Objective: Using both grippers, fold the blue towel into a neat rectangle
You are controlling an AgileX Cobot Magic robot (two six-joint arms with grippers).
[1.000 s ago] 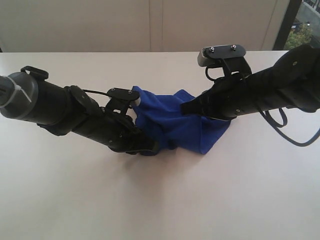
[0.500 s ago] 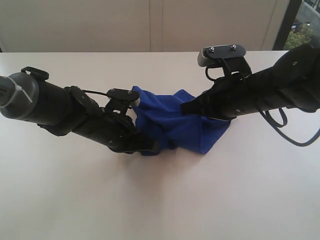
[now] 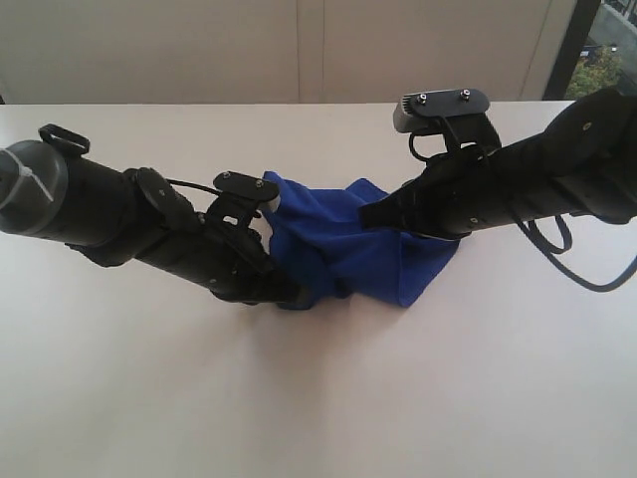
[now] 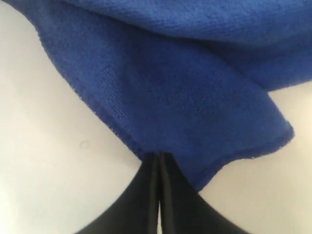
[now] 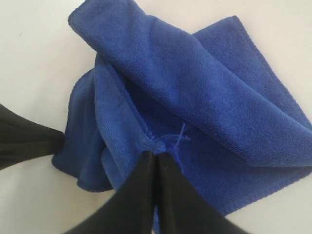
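Now that the L grip has closed: left fingers (image 4: pixel 147 183) are clenched beside the towel (image 4: pixel 185 97) hem, not on it. A sec ago they stood partly apart; the gap is gone.
Left fingers: black tips pressed together, blue hem running behind them, no cloth between. Looks like they're shut on nothing near one corner.
Right fingers (image 5: pixel 142 185): also clenched, no change over the last sec. They nip the towel corner w/ the thread tag (image 5: pixel 181 133).
Towel: about mid-bench (image 3: pixel 318 398), a bit toward the far edge and well clear of the L and R edges. Bunched and part-doubled, w/ one fat roll across it and a loose flap underneath. Not a rectangle yet.
Left arm (image 3: pixel 119 214): shifted slightly since a sec ago, low over the bench, wrist at the towel's near-left side.
Meaning for task: only the R corner now appears held, so the pick-up step isn't done. Lift and spread can't start yet.
Next move needs: L fingers opened and closed on the hem, then both sides raised together and pulled apart evenly to shake out the roll.
Risk: L pinch sits right at the hem, so the cloth may slip out under tension.
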